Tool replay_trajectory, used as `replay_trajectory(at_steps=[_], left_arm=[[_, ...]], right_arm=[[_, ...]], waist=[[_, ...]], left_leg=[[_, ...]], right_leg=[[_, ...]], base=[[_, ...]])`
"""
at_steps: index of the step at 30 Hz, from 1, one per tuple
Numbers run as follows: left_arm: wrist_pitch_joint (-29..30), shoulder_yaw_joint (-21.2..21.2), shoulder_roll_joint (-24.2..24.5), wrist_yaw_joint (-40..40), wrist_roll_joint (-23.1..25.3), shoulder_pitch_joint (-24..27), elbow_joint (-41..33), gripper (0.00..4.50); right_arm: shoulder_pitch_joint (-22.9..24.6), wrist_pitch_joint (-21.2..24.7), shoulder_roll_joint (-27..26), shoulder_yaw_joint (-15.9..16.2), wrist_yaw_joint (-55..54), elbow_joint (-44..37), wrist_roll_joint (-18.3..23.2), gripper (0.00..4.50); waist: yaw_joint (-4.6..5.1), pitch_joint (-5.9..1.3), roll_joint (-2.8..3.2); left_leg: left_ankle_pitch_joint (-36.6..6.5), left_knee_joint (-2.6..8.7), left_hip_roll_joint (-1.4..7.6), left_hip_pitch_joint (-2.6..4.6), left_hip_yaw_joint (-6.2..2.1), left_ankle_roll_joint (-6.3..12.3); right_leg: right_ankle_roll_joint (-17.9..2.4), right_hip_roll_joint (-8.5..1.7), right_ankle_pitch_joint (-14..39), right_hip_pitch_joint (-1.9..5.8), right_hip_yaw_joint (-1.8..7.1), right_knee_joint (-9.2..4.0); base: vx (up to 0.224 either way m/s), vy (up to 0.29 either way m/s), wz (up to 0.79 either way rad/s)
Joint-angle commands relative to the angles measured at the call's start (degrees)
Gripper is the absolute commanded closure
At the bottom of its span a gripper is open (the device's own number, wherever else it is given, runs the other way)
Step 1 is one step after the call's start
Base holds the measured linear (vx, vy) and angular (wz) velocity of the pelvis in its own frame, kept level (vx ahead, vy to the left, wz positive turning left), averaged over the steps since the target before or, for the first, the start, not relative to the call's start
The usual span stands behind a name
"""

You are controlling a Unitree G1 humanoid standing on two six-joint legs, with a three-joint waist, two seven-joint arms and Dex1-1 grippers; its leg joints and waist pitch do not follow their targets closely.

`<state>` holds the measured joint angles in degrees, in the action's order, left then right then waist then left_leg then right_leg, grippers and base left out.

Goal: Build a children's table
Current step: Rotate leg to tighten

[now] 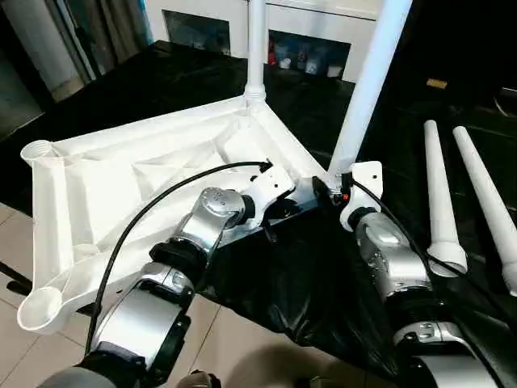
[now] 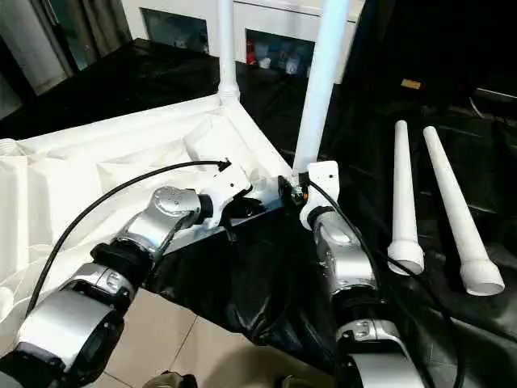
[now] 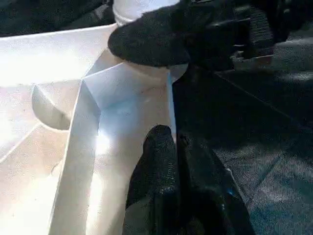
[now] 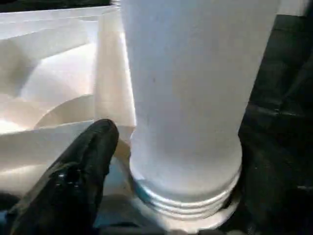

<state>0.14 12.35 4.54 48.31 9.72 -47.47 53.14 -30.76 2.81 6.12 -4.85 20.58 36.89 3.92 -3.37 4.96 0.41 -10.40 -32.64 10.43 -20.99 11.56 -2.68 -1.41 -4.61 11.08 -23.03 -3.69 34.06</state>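
Observation:
The white table top lies upside down with its ribbed underside up. One leg stands upright in its far corner socket. A second leg stands in the near right corner, tilted a little to the right. My right gripper is open around this leg's ridged collar; one finger stands just off the tube. My left gripper is shut on the table top's rim beside that corner. Two loose legs lie side by side on the right.
A black cloth covers the work surface, and the table top overhangs its front left edge above a tiled floor. Two empty round sockets are at the left. A white cabinet stands behind.

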Motion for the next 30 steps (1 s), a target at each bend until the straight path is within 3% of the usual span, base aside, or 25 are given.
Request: replay_trajectory(at_steps=[1,4,8,15,18,20,27,30], left_arm=[[-3.57,1.88,-1.95,4.18,-2.31,2.35,-0.08,4.50],[-4.36,2.46,0.09,7.68,-2.27,2.83,-0.78,4.50],[-6.00,3.11,3.05,12.69,-2.39,3.40,-1.76,4.50],[-7.97,3.39,6.44,23.01,-4.75,5.09,-5.38,4.50],[-8.58,3.67,7.67,26.52,-5.75,5.56,-6.71,4.50],[-8.86,4.02,8.26,28.30,-6.25,5.90,-7.51,4.50],[-9.52,5.41,9.77,32.41,-6.27,7.24,-9.76,4.50],[-9.32,5.34,9.72,32.52,-6.26,7.35,-9.95,4.50]], right_arm=[[0.26,-0.95,-0.90,5.00,6.46,-0.35,0.64,0.55],[0.70,-1.43,2.03,5.92,11.71,-1.05,0.55,0.55],[2.01,-1.89,6.61,7.47,20.81,-3.57,0.99,0.55],[3.93,-1.37,13.59,9.88,36.28,-8.09,3.81,0.55],[4.86,0.01,16.46,11.20,42.93,-10.74,5.40,0.55],[5.32,0.90,17.81,11.95,45.61,-12.32,6.03,0.55],[6.19,2.11,20.13,12.96,50.62,-14.73,6.88,1.31],[6.76,2.55,20.21,13.29,51.04,-15.20,7.13,1.39]], waist=[[-0.01,-3.20,-1.28],[0.12,-3.17,-1.36],[-0.12,-3.00,-1.31],[-0.42,-3.24,-1.01],[-0.51,-3.28,-1.19],[-0.65,-3.27,-1.10],[-1.11,-3.33,-1.10],[-1.31,-3.40,-1.12]], left_leg=[[-7.02,3.37,2.71,0.24,-1.34,7.53],[-5.88,3.24,2.67,0.12,-1.24,8.48],[-6.89,3.38,2.96,0.30,-1.30,8.18],[-5.88,3.13,3.40,0.20,-1.15,8.93],[-5.19,2.95,3.31,0.06,-1.07,9.89],[-5.74,2.93,3.35,0.13,-1.08,9.93],[-6.10,3.02,3.56,0.30,-1.06,8.82],[-6.02,3.00,3.54,0.38,-1.05,8.55]], right_leg=[[-12.70,-4.41,7.49,2.94,2.85,-3.97],[-13.21,-4.42,6.25,2.93,2.85,-3.82],[-13.32,-4.36,8.69,2.90,2.72,-4.06],[-15.06,-4.24,3.92,2.83,2.62,-3.22],[-15.57,-4.21,2.05,2.96,2.62,-3.02],[-15.45,-4.27,3.09,2.96,2.59,-3.16],[-15.67,-4.30,4.29,2.79,2.65,-3.15],[-15.61,-4.30,4.39,2.79,2.66,-3.15]], base=[[0.000,0.000,0.00],[0.000,0.000,0.00],[0.000,0.000,0.00],[0.000,0.000,0.00],[0.000,0.000,0.00],[0.000,0.000,0.00],[0.000,0.000,0.00],[0.000,0.000,0.00]])
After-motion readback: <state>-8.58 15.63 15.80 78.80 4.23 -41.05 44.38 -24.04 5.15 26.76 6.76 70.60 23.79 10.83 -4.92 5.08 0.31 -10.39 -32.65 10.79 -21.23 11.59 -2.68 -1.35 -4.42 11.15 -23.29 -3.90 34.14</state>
